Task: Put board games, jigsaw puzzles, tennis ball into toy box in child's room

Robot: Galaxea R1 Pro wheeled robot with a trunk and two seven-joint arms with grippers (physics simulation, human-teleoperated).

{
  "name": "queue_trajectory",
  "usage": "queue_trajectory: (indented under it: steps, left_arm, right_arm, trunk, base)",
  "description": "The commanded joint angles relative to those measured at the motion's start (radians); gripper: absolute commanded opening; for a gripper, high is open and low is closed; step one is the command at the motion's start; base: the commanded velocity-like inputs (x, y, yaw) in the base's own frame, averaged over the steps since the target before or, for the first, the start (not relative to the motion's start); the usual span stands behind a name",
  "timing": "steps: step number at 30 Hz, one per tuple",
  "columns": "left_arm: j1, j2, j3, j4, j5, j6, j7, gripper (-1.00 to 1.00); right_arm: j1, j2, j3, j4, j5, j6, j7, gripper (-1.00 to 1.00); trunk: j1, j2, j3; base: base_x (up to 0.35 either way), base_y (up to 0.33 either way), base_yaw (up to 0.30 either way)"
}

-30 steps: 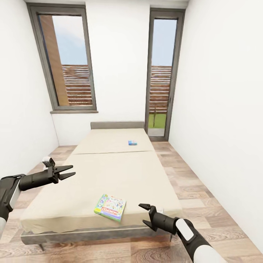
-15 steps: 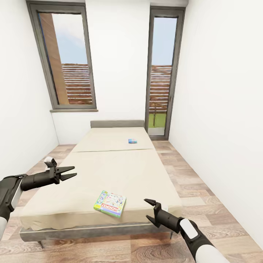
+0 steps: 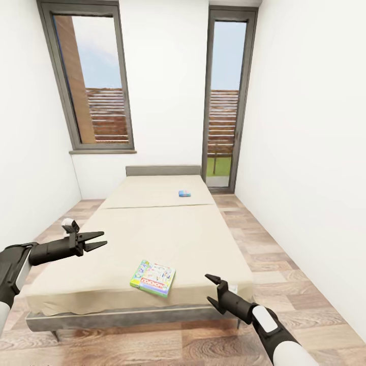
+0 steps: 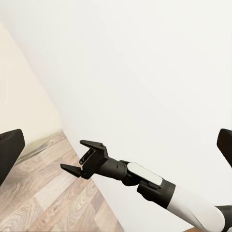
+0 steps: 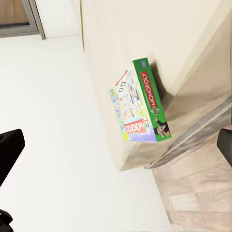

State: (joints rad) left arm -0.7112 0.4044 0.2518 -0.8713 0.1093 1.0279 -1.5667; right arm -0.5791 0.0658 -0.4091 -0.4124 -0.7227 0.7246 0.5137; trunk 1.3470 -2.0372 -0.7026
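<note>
Head view has the green board game [image 3: 153, 277] flat near the bed [image 3: 152, 239] foot, both grippers empty with fingers apart; the right gripper [image 3: 214, 293] should descend squarely over a box edge before pinching.

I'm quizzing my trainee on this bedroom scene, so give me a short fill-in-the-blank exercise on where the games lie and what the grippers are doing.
1. The larger board game lies near the ____ end of the bed.
2. The small blue board game lies on the mattress section nearer the ____.
3. The right gripper has its fingers ____ and holds nothing.
4. The left gripper hovers over the bed's ____ side.

Missing words: foot; headboard; open; left
</note>
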Motion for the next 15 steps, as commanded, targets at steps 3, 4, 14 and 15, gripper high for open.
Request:
queue_trajectory:
  steps: [3, 4, 14, 15]
  left_arm:
    - [-0.001, 0.000, 0.000, 0.000, 0.000, 0.011, -0.004, 1.00]
    - [-0.001, 0.000, 0.000, 0.000, 0.000, 0.011, -0.004, 1.00]
    - [-0.001, 0.000, 0.000, 0.000, 0.000, 0.011, -0.004, 1.00]
    - [-0.001, 0.000, 0.000, 0.000, 0.000, 0.011, -0.004, 1.00]
  right_arm:
    - [-0.001, 0.000, -0.008, -0.001, 0.000, 0.006, 0.000, 1.00]
    - [-0.001, 0.000, -0.008, -0.001, 0.000, 0.006, 0.000, 1.00]
    - [-0.001, 0.000, -0.008, -0.002, 0.000, 0.007, 0.003, 1.00]
    - [-0.001, 0.000, -0.008, -0.002, 0.000, 0.008, 0.002, 1.00]
  trunk:
    - [0.011, -0.022, -0.011]
    - [0.015, -0.029, -0.014]
    - [0.046, -0.085, -0.039]
    - [0.046, -0.085, -0.039]
  base:
    - [0.000, 0.000, 0.000]
    - [0.000, 0.000, 0.000]
    - [0.000, 0.000, 0.000]
    - [0.000, 0.000, 0.000]
